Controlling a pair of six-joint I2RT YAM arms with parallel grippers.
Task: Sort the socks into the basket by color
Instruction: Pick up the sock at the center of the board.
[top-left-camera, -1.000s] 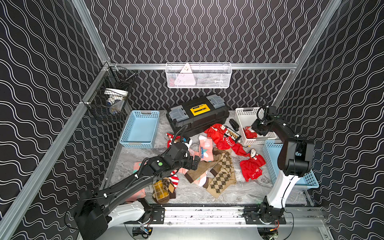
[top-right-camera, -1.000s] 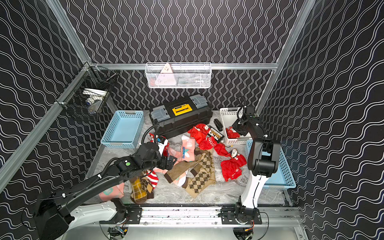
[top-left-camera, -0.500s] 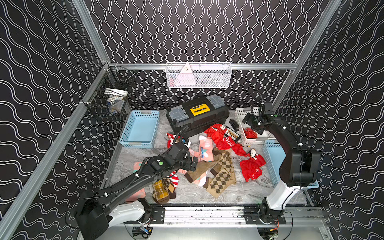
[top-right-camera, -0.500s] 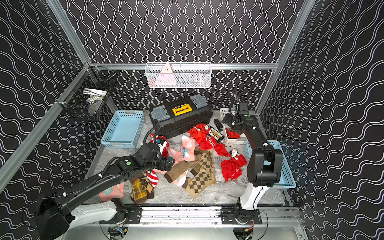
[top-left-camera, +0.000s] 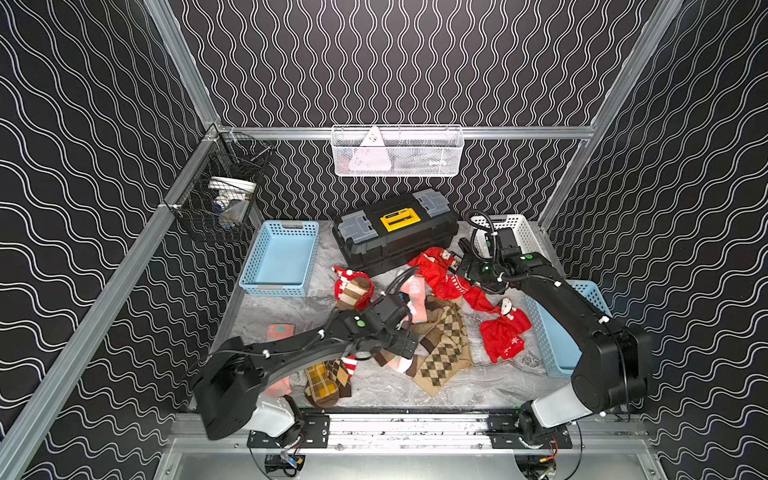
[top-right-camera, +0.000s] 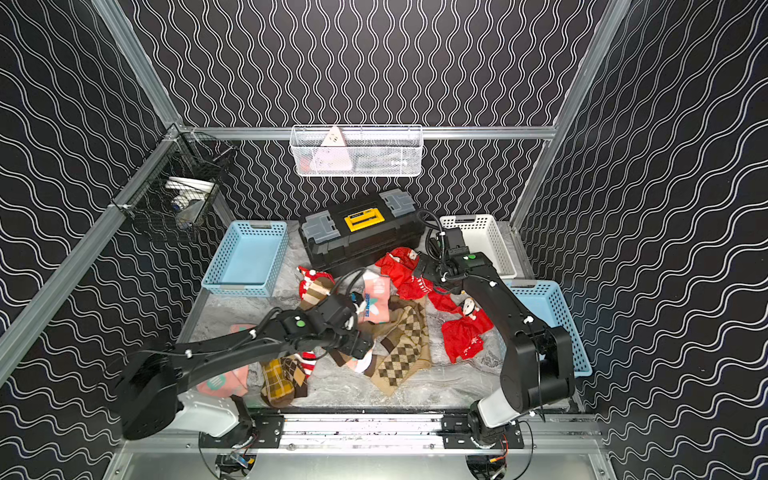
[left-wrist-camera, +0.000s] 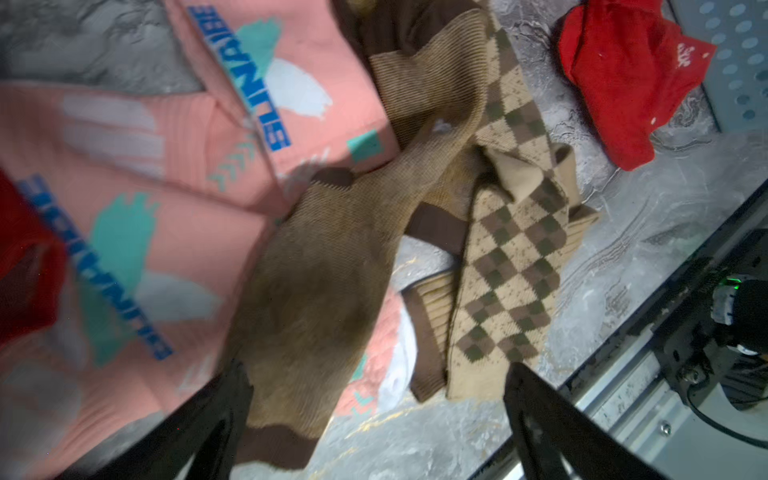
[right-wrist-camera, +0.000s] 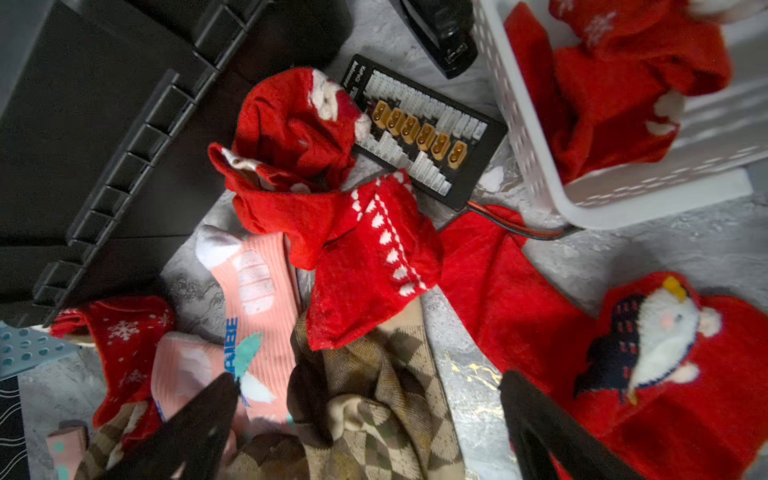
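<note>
Lying in the white basket (right-wrist-camera: 656, 193) are red socks (right-wrist-camera: 623, 104); left pincer (left-wrist-camera: 374, 374) and right pincer (right-wrist-camera: 368, 378) gape wide, holding nothing.

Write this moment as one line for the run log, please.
left hand: open, over tan sock | right hand: open, near red socks | white basket: red sock inside
</note>
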